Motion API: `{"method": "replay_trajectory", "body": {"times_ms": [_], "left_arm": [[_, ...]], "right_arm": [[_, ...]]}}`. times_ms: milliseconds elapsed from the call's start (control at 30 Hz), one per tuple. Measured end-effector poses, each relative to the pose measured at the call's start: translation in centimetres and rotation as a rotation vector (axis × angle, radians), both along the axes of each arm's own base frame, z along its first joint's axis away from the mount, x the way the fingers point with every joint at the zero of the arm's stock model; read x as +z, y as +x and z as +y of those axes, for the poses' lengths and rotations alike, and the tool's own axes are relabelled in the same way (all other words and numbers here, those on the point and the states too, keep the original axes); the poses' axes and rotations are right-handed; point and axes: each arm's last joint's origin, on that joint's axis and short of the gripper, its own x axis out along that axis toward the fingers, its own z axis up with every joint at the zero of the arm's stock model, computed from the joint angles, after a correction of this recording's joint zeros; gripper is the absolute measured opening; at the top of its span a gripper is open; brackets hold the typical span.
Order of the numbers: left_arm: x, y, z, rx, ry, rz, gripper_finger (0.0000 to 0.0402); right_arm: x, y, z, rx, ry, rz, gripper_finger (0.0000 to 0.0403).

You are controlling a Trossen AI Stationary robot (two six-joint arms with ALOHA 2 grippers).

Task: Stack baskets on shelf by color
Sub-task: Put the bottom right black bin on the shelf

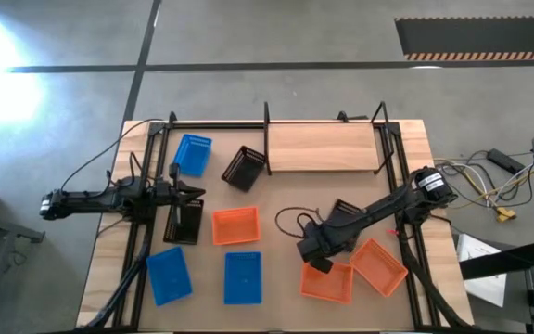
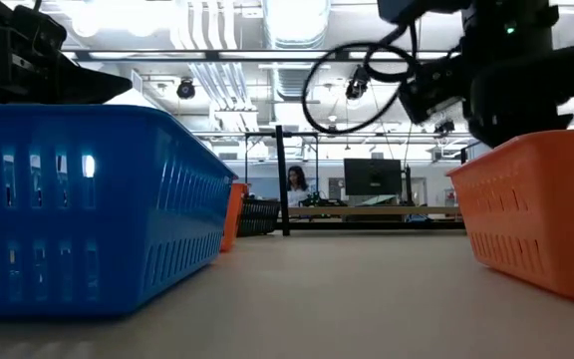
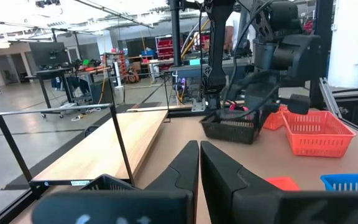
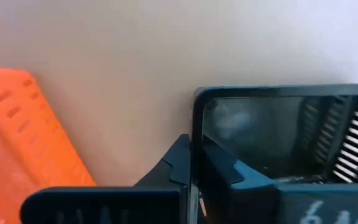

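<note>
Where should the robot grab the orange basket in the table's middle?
Probably a side wall at the rim, coming straight down. The orange basket seems to sit upright, open top facing up, with bare table around it, so one finger can slip inside, one outside.

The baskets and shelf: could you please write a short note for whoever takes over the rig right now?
Left gripper: shut, empty, above the left black basket.
Right gripper: shut, apparently pinching the wall of the right black basket.
Third black basket: tilted, beside the shelf.
Blue baskets and orange baskets: loose on the table.
Done: nothing on the shelf yet.
Left: all nine baskets, stacked by colour.
</note>
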Motion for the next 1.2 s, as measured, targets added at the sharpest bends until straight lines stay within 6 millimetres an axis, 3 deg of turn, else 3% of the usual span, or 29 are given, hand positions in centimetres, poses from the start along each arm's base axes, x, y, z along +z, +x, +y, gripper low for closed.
{"method": "replay_trajectory", "body": {"times_ms": [267, 367, 467, 667, 767, 967, 1200], "left_arm": [[0.0, 0.0, 0.0, 0.000, 0.000, 0.000, 0.0000], [0.0, 0.0, 0.0, 0.000, 0.000, 0.000, 0.0000], [0.0, 0.0, 0.0, 0.000, 0.000, 0.000, 0.0000], [0.0, 0.0, 0.0, 0.000, 0.000, 0.000, 0.0000], [0.0, 0.0, 0.0, 0.000, 0.000, 0.000, 0.0000], [0.0, 0.0, 0.0, 0.000, 0.000, 0.000, 0.0000], [0.0, 0.0, 0.0, 0.000, 0.000, -0.001, 0.0000]], "right_arm": [[6.0, 3.1, -1.7, 0.327, -0.161, -0.226, 0.0009], [8.4, 4.5, -4.1, 0.412, -0.255, -0.275, 0.0009], [9.5, 5.6, -7.7, 0.482, -0.296, -0.277, 0.0009], [9.3, 6.1, -16.9, 0.465, -0.339, -0.213, 0.0009], [8.8, 6.5, -20.3, 0.457, -0.322, -0.259, 0.0009], [7.3, 7.6, -23.4, 0.469, -0.282, -0.341, 0.0009], [4.4, 8.6, -24.1, 0.470, -0.297, -0.253, 0.0009]]}}
